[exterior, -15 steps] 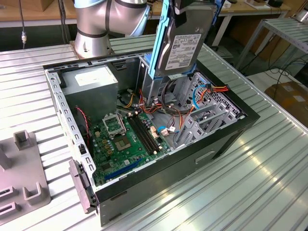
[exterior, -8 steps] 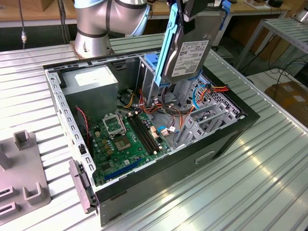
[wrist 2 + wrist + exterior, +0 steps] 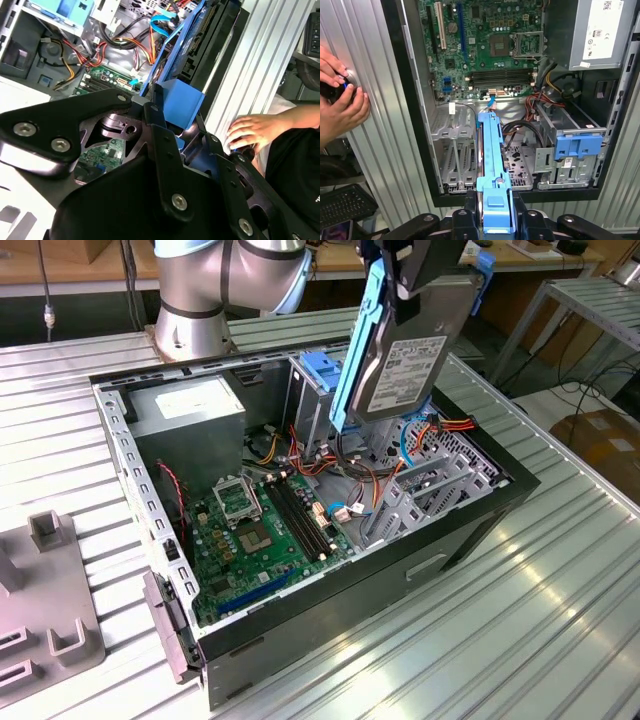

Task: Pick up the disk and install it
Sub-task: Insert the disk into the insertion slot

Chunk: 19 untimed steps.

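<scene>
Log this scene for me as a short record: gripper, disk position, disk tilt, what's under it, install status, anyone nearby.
gripper: gripper closed on the disk's upper end
disk position: disk in the air above the open computer case
disk tilt: nearly upright, label showing
underneath: metal drive bay beside the motherboard
install status: not seated yet
nearby: a person's hand beside the case

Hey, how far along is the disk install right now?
Pickup looks done: the gripper is shut on the disk and holds it on edge in the air above the open computer case. Installing is what is left: the disk is not yet seated anywhere inside the case.
</scene>
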### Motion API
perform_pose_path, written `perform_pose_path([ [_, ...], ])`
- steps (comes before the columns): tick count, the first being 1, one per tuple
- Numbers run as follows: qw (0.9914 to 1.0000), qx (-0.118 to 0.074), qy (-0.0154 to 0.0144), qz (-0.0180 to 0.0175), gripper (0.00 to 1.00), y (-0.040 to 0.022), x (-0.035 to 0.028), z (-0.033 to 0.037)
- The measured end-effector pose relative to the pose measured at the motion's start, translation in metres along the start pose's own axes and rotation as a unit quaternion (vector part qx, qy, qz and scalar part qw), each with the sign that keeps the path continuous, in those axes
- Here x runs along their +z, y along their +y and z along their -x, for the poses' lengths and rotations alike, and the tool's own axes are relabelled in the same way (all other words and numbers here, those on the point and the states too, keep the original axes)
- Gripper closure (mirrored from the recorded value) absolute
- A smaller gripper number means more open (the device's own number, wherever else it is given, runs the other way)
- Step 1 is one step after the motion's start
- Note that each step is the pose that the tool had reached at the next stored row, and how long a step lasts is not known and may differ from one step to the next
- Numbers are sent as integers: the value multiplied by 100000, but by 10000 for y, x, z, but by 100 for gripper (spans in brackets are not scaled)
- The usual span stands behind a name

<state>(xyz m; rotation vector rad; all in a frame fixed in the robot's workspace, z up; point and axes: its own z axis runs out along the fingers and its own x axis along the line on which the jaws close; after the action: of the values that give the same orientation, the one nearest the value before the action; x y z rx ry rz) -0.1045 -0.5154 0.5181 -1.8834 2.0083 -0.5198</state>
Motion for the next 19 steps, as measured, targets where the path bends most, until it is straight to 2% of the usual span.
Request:
perform_pose_path([
  [2,100000,40,-77,-77,63,2,10,-39],
  [4,100000,83,-153,-197,63,-2,28,-45],
  [6,100000,82,-164,-212,63,-82,109,-38],
  [12,99999,85,-167,-257,63,-214,264,-42],
  [15,99999,87,-167,-385,63,-236,306,-62],
  [19,99996,107,-200,-850,63,-258,393,-104],
])
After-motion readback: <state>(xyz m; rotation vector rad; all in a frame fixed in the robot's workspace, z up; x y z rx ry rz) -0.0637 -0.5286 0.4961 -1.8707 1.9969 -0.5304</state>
